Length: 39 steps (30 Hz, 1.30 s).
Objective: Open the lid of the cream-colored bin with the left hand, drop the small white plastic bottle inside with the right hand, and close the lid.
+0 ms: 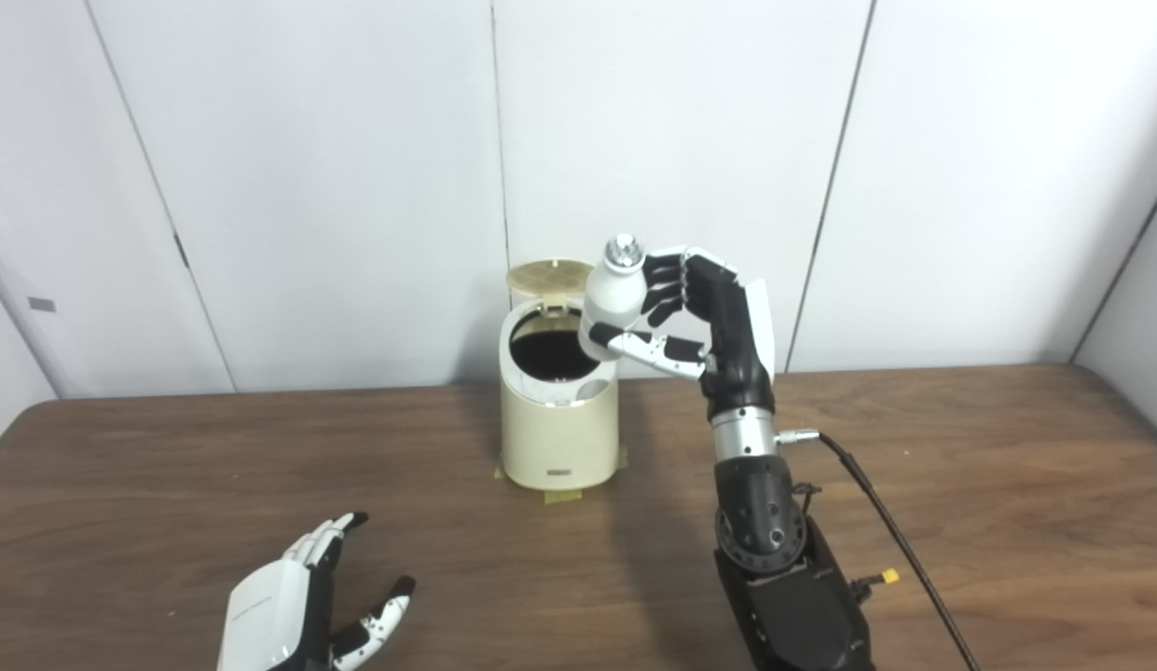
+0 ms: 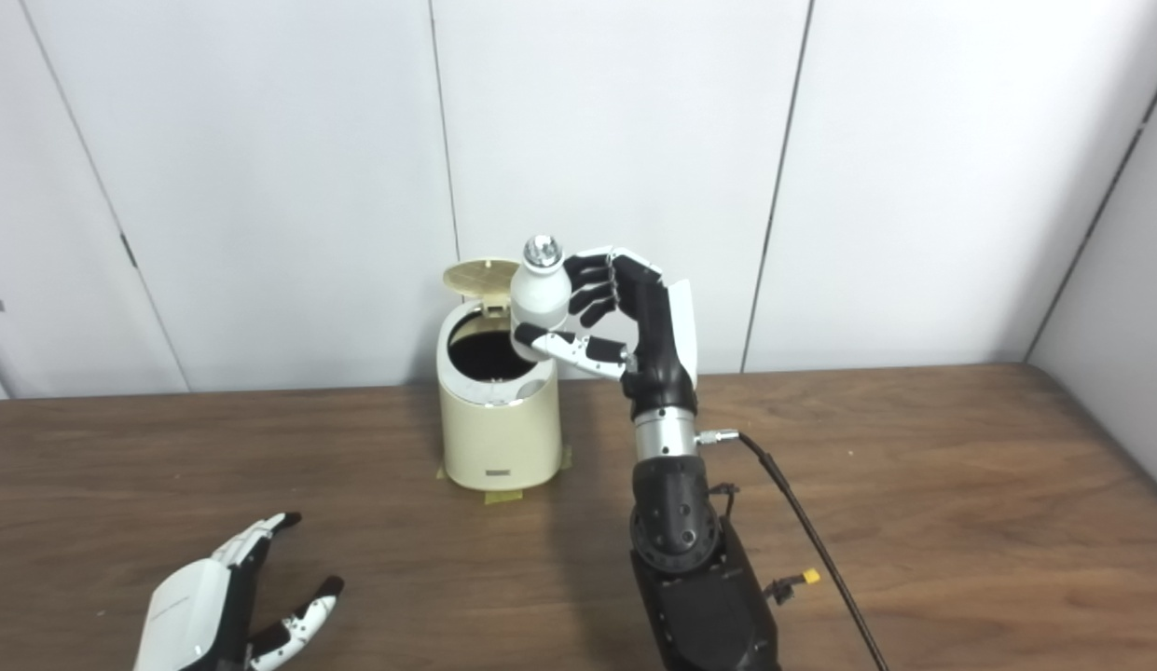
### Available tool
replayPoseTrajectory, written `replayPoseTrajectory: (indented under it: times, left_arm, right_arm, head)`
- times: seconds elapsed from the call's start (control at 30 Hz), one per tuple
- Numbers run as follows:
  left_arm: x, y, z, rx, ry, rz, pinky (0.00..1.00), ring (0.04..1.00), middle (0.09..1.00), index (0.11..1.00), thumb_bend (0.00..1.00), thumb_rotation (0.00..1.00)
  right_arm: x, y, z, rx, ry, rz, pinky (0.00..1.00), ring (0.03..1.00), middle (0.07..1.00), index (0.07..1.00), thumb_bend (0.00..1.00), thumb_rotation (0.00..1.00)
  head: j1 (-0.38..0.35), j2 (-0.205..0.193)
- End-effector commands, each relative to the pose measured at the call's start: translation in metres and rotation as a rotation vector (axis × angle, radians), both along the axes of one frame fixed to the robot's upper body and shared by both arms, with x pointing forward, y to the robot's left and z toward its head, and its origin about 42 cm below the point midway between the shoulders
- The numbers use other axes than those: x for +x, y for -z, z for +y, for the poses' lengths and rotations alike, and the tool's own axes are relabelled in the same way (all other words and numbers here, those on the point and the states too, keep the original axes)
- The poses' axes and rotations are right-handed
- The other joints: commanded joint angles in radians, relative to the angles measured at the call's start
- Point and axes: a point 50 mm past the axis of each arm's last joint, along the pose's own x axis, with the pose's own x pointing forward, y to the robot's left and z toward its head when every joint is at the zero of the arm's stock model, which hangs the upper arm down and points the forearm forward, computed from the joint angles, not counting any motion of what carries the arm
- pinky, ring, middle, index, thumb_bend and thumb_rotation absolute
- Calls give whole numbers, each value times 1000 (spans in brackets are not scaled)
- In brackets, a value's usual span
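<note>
Right hand (image 1: pixel 704 317) holds bottle (image 1: pixel 613 303) above open bin (image 1: pixel 557 419).

The room is bright and evenly lit from above. Soft shadows fall on the table (image 1: pixel 960 485) beside the bin (image 1: pixel 557 433). Both pictures look slightly soft, with no strong glare.
</note>
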Motion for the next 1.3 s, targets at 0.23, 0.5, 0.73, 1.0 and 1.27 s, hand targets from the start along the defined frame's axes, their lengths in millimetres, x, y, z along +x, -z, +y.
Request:
replayPoseTrajectory:
  times: [0.23, 0.5, 0.73, 1.0, 1.27]
  left_arm:
    - [2, -8, -9, -3, 14, -27, 798, 884, 886, 877, 530, 508]
    - [0, -10, -14, -5, 16, -20, 802, 885, 888, 879, 526, 508]
    - [-2, -9, -16, -6, 16, -24, 801, 882, 885, 879, 530, 517]
    - [-3, -10, -20, -6, 15, -21, 801, 879, 883, 875, 527, 503]
    - [-5, -10, -22, -7, 17, -28, 790, 877, 879, 872, 527, 496]
  right_arm:
    - [9, -29, 18, 8, -31, -110, 368, 452, 485, 485, 519, 0]
    - [13, -23, 23, -14, -44, -99, 381, 453, 485, 487, 518, 0]
    - [22, -18, 29, -13, -66, -115, 389, 451, 486, 490, 518, 0]
    - [29, -13, 38, 1, -100, -143, 394, 448, 488, 482, 518, 0]
    - [30, -4, 44, -23, -113, -150, 409, 454, 482, 484, 517, 0]
  head:
    - [13, 3]
    - [30, 3]
    - [37, 2]
    - [55, 2]
    - [60, 4]
